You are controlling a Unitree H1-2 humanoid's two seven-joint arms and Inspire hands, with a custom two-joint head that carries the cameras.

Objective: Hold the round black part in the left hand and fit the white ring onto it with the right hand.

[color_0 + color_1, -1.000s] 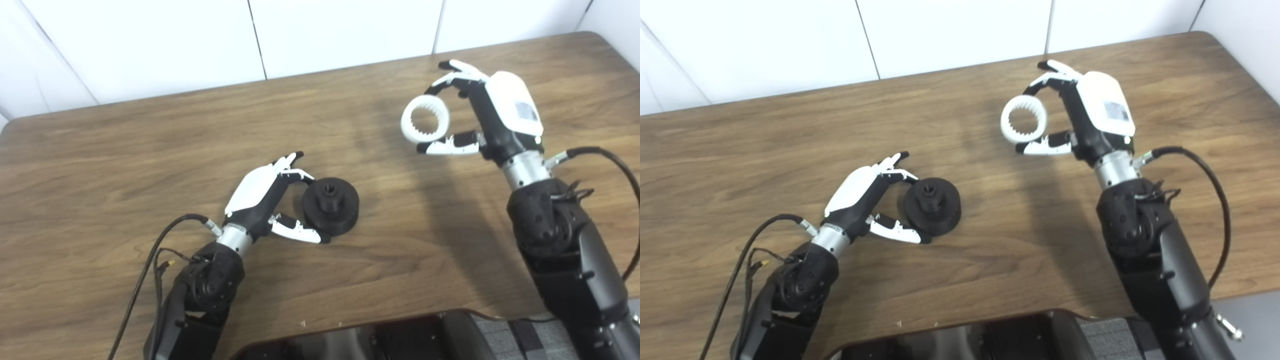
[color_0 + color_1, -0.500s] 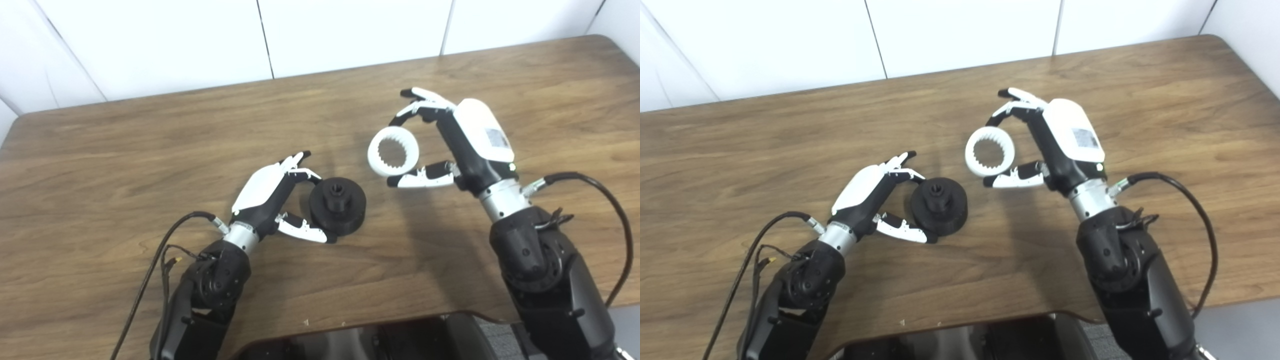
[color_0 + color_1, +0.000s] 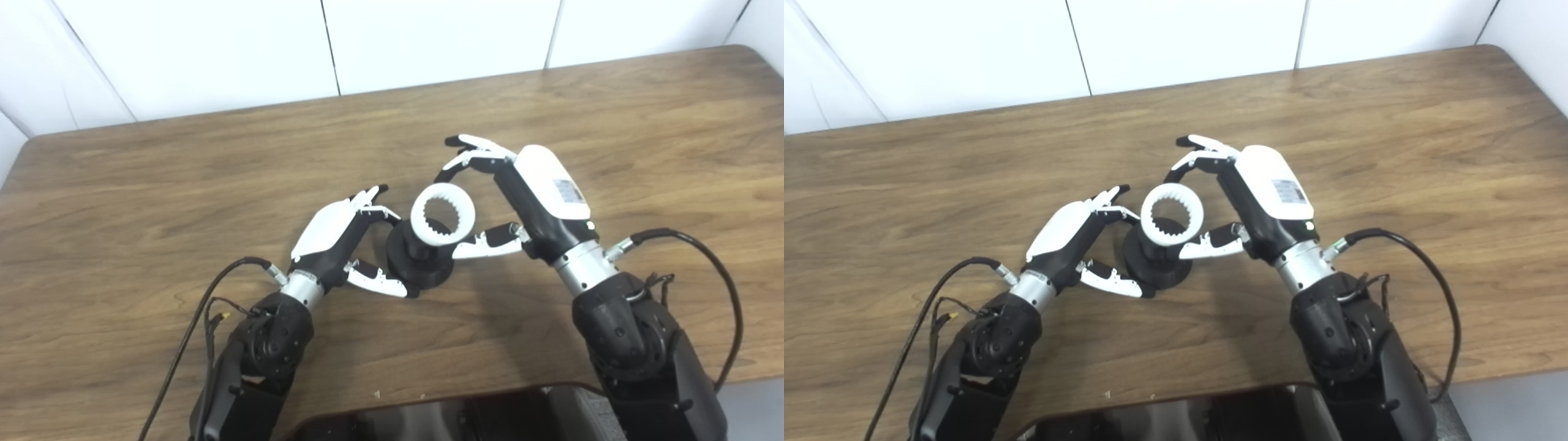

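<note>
Both arms were matte black, chunky at the round elbow housings, narrowing to short silver wrist collars. The left hand (image 3: 334, 236) wore a smooth white shell over black palm and white fingers tipped black. The right hand (image 3: 539, 196) matched, with a small grey label on its shell. Thin black cables looped from each wrist, at nine o'clock and three o'clock.
</note>
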